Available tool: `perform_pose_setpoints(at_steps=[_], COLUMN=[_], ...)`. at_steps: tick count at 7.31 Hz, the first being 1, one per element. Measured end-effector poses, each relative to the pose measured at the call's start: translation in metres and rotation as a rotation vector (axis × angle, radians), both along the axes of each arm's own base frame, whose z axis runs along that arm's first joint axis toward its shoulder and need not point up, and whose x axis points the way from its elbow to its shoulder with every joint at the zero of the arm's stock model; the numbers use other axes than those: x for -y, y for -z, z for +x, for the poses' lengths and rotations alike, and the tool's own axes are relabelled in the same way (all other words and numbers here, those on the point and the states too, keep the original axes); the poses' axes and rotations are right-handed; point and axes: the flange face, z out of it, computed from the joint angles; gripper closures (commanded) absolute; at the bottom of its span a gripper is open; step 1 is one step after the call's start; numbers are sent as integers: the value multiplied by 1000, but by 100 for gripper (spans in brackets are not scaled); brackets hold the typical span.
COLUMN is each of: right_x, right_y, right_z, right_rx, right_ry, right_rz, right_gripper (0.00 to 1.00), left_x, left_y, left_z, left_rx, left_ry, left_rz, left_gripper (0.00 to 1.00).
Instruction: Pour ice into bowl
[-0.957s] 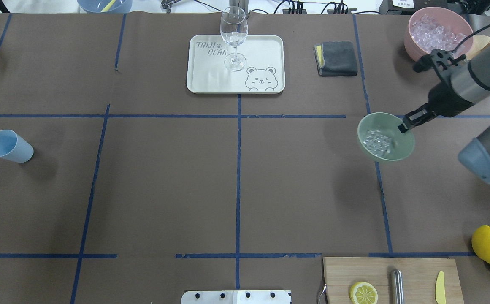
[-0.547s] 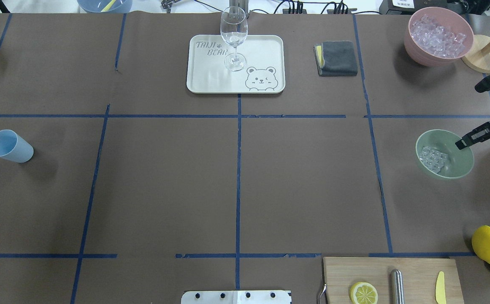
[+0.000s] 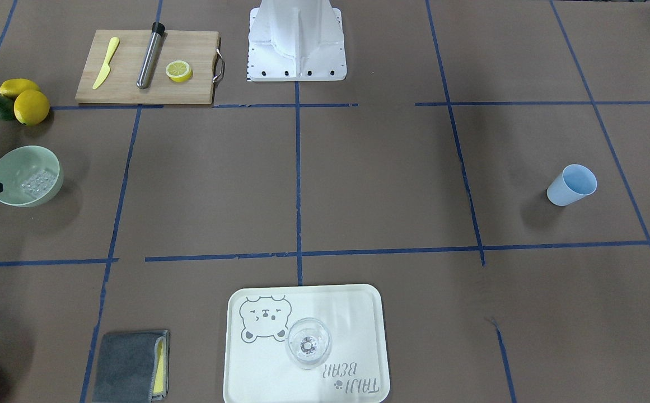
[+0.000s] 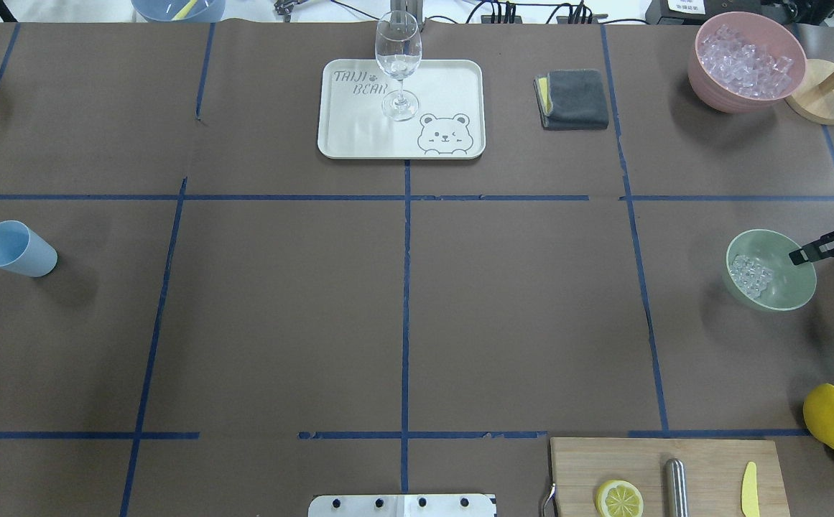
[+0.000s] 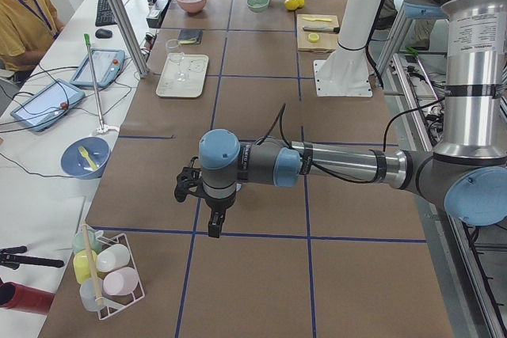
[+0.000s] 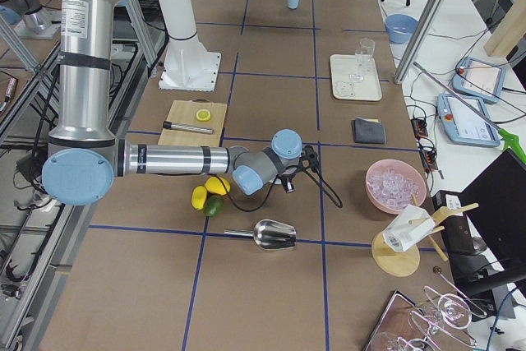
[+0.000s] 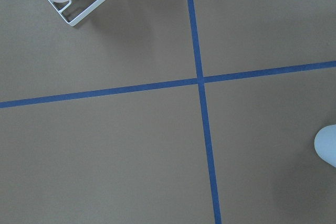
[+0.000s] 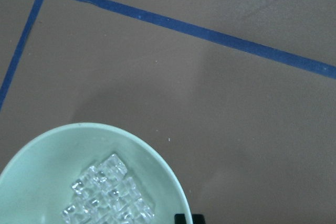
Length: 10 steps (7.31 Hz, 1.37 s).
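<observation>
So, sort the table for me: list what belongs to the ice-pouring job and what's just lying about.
Job in hand:
ice
bowl holding it
right gripper on the bowl's rim

Lying about:
blue cup
wine glass on the tray
grey cloth
pink tub
lemons
cutting board

At the right edge of the bench (image 4: pixel 517 301) the right claw (image 4: pixel 799 255) grips the pale green bowl (image 4: pixel 783 293) by the rim nearest it, one dark finger lying over that rim into the bowl. The ice (image 4: pixel 750 275) is heaped on the bowl's side away from the claw. A blue cup (image 4: pixel 16 249) sits far off, across the bench from the claw
</observation>
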Motion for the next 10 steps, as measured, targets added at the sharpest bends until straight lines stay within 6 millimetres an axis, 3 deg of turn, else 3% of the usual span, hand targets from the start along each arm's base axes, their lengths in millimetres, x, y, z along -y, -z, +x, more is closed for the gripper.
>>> perform_pose_setpoints(at_steps=[1,2,3,4,7,8,10], right_x=[0,1,3,5,13,18,31], right_y=[-3,-2,2,5,10,7,-4], right_z=[-5,-11,-18,-22,-15,2,56], right_rx=[11,18,21,20,-12,-26,-76], right_ry=[-11,-12,-11,-10,-51,-90,-143], right_rz=[-8,-11,-7,-3,31,26,14], right_gripper=[71,62,59,1,0,0,0], left_x=[0,-1,-1,-2,-2,-3,-3], left_y=[-1,-1,-2,-3,-4,-4,-6], left_z=[0,0,1,1,1,1,1], left_rx=[0,0,0,0,0,0,1], left_ry=[0,-1,-1,-1,-2,-2,-1], left_rz=[-1,-3,-5,-6,-9,-9,-12], left_gripper=[0,0,0,0,0,0,0])
